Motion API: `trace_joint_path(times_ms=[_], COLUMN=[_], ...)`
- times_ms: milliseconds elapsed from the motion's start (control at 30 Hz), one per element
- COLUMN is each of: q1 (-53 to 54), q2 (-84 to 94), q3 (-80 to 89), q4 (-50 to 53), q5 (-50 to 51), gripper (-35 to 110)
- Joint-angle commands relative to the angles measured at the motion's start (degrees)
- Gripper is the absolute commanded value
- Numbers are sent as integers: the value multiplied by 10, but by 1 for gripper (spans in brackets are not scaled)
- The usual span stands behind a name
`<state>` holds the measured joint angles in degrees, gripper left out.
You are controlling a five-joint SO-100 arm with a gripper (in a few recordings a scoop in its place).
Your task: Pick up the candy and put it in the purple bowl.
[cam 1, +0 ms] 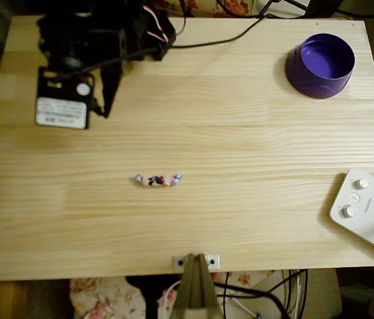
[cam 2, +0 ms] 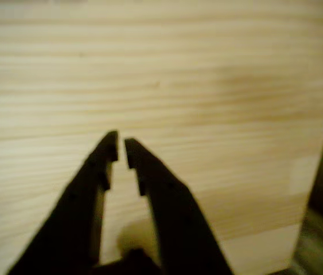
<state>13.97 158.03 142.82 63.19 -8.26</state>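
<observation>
My arm is black all over, blocky at the joints. A black wrist camera carries a white label with dark print and a small round silver fitting above it. Red and white wires loop near my base beside a black cable. My claw has two tapering matte-black fingers.

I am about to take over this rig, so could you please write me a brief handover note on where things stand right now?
Claw: nearly shut, fingertips a sliver apart, holding nothing, at the table's upper left in the overhead view.
Candy: lying flat on the wood near the table's middle, untouched.
Purple bowl: upright at the upper right corner, nothing inside.
White device with knobs: at the right edge, away from the candy.
Done: nothing.
Left: reach, grasp, carry, drop in bowl.
</observation>
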Motion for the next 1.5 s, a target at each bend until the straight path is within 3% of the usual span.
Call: trace_joint_path(times_ms=[0, 600, 900, 1267, 1467], q1=[-4, -77, -131, -182, -207], q2=[-81, -384, -466, -532, -599], q3=[-112, -336, -408, -454, -522], q4=[-19, -35, 40, 47, 95], q5=[-47, -366, -508, -613, -596], gripper=[-1, -1, 0, 0, 3])
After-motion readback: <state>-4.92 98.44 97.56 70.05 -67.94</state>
